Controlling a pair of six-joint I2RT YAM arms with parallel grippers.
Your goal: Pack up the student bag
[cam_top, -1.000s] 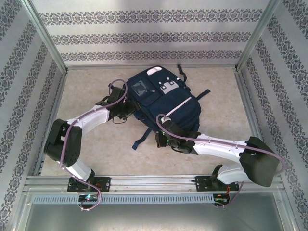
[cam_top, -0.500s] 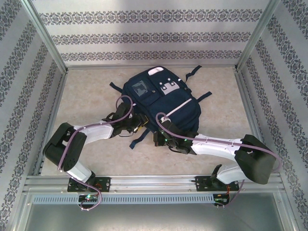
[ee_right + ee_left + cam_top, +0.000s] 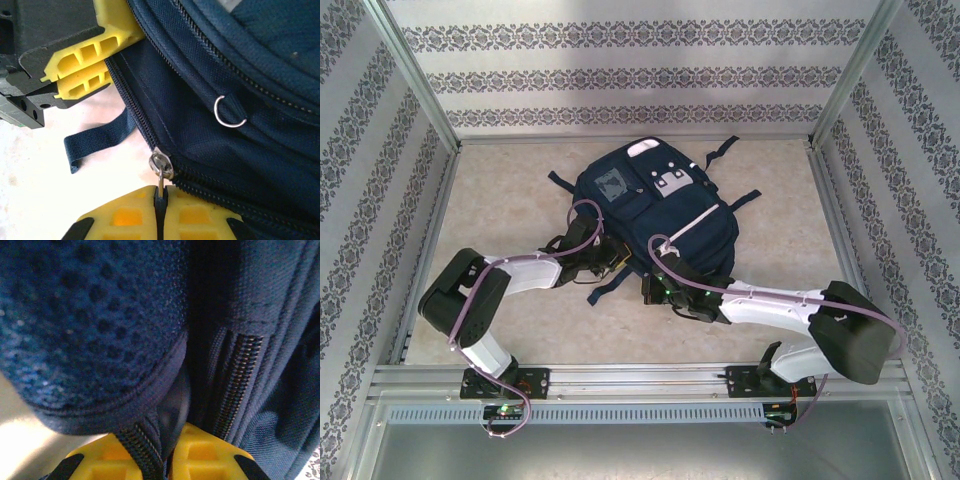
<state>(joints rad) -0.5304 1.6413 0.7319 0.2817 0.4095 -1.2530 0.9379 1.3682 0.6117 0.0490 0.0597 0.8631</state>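
Navy-blue striped fabric backpack (image 3: 655, 205) sits mid beige table (image 3: 490, 200), left gripper (image 3: 167, 450) pinching its seam (image 3: 150, 385), right gripper (image 3: 159, 199) clamped on the dark zipper pull tab (image 3: 159, 217). I'd tension the fabric and drag along the zipper teeth (image 3: 130, 115), not upward.

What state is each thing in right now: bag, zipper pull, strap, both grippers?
student bag: lying flat on the table, front pockets up.
zipper pull: pinched in the right gripper.
left gripper: shut on the student bag's edge seam.
right gripper: shut on the zipper pull.
strap end: slack on the table, free.
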